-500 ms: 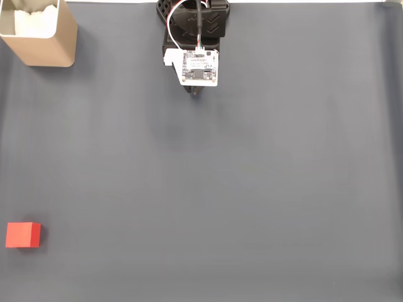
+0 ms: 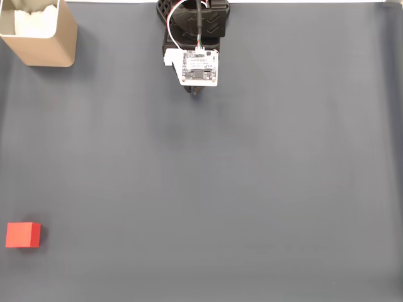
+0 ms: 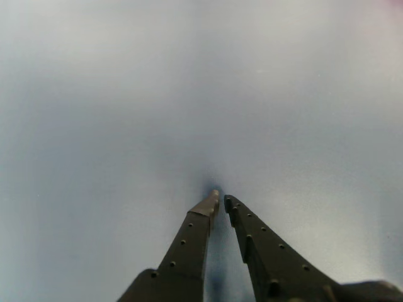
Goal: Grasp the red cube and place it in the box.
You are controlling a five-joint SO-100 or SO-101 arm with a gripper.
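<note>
The red cube [image 2: 23, 234] lies on the dark mat near the lower left corner of the fixed view. At the upper left corner stands the tan box [image 2: 41, 31] with white padding inside. My arm sits folded at the top centre, and the gripper [image 2: 197, 92] pokes out just below its white circuit board, far from both cube and box. In the wrist view the two dark fingers meet at their tips just above the bare mat, so the gripper [image 3: 220, 199] is shut with nothing in it.
A dark grey mat [image 2: 252, 189] covers the table across the fixed view. The arm's black base [image 2: 195, 19] stands at the top edge.
</note>
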